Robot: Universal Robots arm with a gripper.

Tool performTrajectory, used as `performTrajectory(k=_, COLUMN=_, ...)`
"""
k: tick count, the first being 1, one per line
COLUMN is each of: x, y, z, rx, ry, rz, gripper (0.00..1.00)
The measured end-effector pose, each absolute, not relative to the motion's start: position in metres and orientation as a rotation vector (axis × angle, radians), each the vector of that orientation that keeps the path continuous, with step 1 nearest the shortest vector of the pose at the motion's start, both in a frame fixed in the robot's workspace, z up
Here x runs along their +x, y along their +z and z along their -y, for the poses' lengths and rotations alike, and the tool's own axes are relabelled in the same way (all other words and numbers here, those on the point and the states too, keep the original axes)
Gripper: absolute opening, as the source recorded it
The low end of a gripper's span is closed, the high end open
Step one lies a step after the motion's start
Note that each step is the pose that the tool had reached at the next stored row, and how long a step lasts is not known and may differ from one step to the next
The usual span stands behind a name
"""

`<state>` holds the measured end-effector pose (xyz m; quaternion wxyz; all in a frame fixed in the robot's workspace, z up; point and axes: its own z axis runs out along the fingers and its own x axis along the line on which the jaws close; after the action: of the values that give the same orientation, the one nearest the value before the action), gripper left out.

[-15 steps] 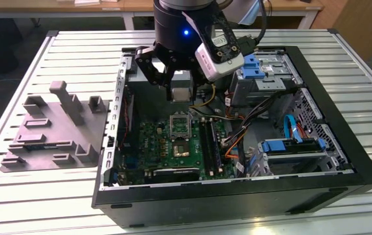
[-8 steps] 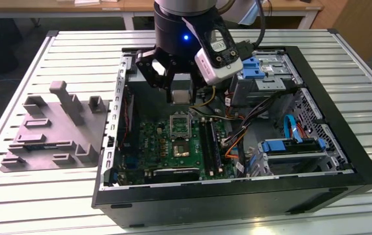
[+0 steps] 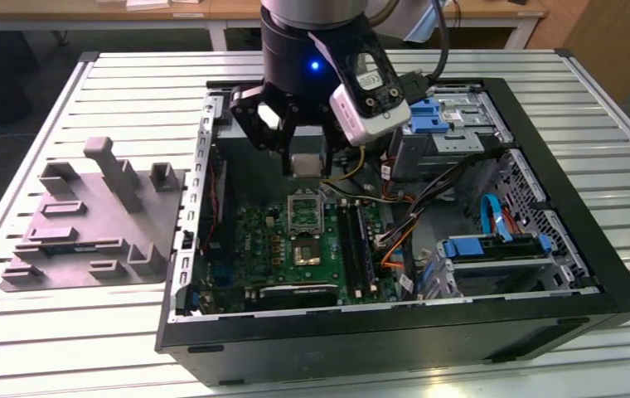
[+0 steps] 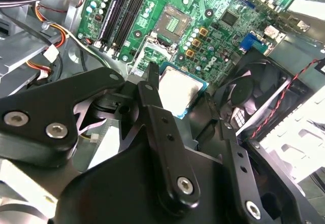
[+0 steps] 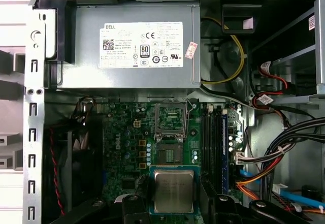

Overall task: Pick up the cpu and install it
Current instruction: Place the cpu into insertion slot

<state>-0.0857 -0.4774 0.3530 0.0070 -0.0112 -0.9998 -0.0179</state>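
Half done, by my judgement: the gripper (image 3: 306,162) has its jaws clamped on the cpu (image 5: 173,191) (silvery top showing), holding it in the air above the motherboard (image 5: 127,148) inside the case. The socket (image 5: 170,118) is not yet filled.

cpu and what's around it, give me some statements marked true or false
1. The cpu sits between the fingers of the gripper, held above the motherboard. True.
2. The cpu is already seated in the socket. False: the socket is empty and the cpu is held clear of it.
3. The grey tray lies outside the computer case, on the exterior view's left. True.
4. The computer case is closed. False: its side is open and the motherboard shows.
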Motion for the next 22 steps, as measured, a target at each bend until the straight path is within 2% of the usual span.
performTrajectory(k=22, x=-0.0857, y=0.3464, z=0.4774, rx=-0.035, ry=-0.056, rz=3.127, gripper=0.47)
